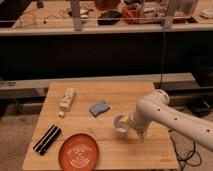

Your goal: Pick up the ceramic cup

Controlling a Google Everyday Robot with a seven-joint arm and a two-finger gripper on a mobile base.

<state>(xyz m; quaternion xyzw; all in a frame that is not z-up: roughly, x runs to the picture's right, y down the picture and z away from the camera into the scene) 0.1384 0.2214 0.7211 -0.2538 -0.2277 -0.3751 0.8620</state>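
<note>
Ceramic cup [119, 127] stands right of centre on the table [120, 92], with the gripper [135, 130] against its right side. I cannot tell whether the gripper has closed on it. It is probably light, rigid, glaze-slick and breakable, so a steady pinch across the rim wall suits it. Left lies a blue cloth [99, 108], farther left a white bottle [66, 100], nearer an orange plate [79, 152].

- You see the small white ceramic cup [120, 127] upright on the light wooden table [100, 95].
- Your gripper [138, 131] hangs just beside that cup.
- The flat orange round plate [78, 151] lies near the cup.
</note>
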